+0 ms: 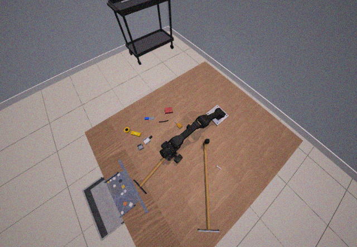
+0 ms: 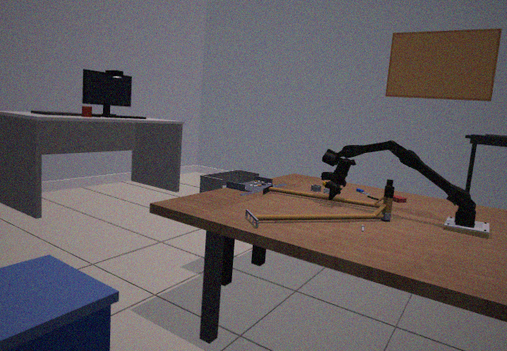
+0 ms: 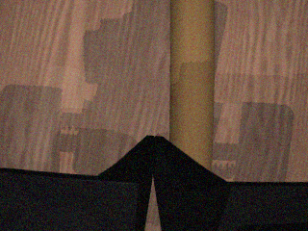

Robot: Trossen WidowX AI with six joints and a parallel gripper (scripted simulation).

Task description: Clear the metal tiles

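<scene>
The steel bench plate (image 1: pixel 131 193) carries several small white, orange and dark tiles (image 1: pixel 124 203). The catch box (image 1: pixel 104 205) (image 2: pixel 212 180) adjoins its far end. A wooden-handled scraper with a black blade (image 1: pixel 152 172) (image 2: pixel 303 193) (image 3: pixel 192 87) lies on the table, its blade just short of the plate. A second scraper with a silver blade (image 1: pixel 206 180) (image 2: pixel 310 217) lies apart from it. I cannot tell which is longer. My gripper (image 2: pixel 331 196) (image 3: pixel 153 143) is shut and empty, above the table. In the wrist view its tips appear just left of the black-bladed scraper's handle.
An upright black-topped post (image 1: pixel 206 141) (image 2: pixel 389 200) stands at the silver-bladed scraper's handle end. A small bolt (image 1: pixel 218 166) lies beside that scraper. A red block (image 1: pixel 168 110), a yellow block (image 1: pixel 135 133) and a yellow-handled screwdriver (image 1: pixel 179 125) lie on the arm's other side.
</scene>
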